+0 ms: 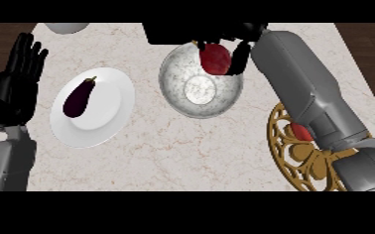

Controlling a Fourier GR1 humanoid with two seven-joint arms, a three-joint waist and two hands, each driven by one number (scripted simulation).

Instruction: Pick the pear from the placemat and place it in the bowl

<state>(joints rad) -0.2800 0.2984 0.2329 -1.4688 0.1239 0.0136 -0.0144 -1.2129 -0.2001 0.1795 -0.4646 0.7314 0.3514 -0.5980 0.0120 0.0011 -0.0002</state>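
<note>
Right now the red pear [215, 59] hangs over the far rim of the metal bowl [192, 101], partly hidden by the right hand [236, 49] whose fingers curl round it. Its forearm covers much of the gold placemat [287, 151] and a red thing there. At the desk's [190, 148] left edge the left hand [21, 79] rests with fingers straight, beside a plate [110, 109] carrying an eggplant [79, 97].

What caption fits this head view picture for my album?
The right hand holds a red pear above the metal bowl, beside an eggplant on a white plate.
</note>
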